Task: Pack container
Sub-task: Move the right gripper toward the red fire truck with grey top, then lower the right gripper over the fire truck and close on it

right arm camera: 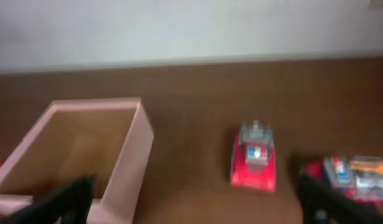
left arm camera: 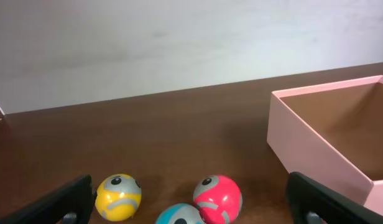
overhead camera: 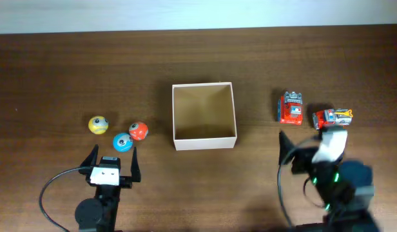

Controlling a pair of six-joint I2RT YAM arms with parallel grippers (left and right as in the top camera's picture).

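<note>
The container [overhead camera: 204, 140] is a shallow square box, white outside and tan inside, empty at the table's middle; it also shows in the left wrist view [left arm camera: 316, 155] and the right wrist view [right arm camera: 132, 155]. Yellow [overhead camera: 98, 124], blue [overhead camera: 122, 142] and red [overhead camera: 138, 131] balls lie to its left, just beyond my open, empty left gripper [overhead camera: 113, 160]. The balls also show in the left wrist view [left arm camera: 119, 197] [left arm camera: 181, 215] [left arm camera: 217, 198]. Two red toy trucks [overhead camera: 290, 108] [overhead camera: 332, 118] lie to its right. My right gripper [overhead camera: 305, 145] is open and empty, close to the trucks [right arm camera: 254, 163] [right arm camera: 350, 177].
The table's far edge [overhead camera: 198, 29] meets a pale wall. A black cable [overhead camera: 53, 187] loops beside the left arm's base.
</note>
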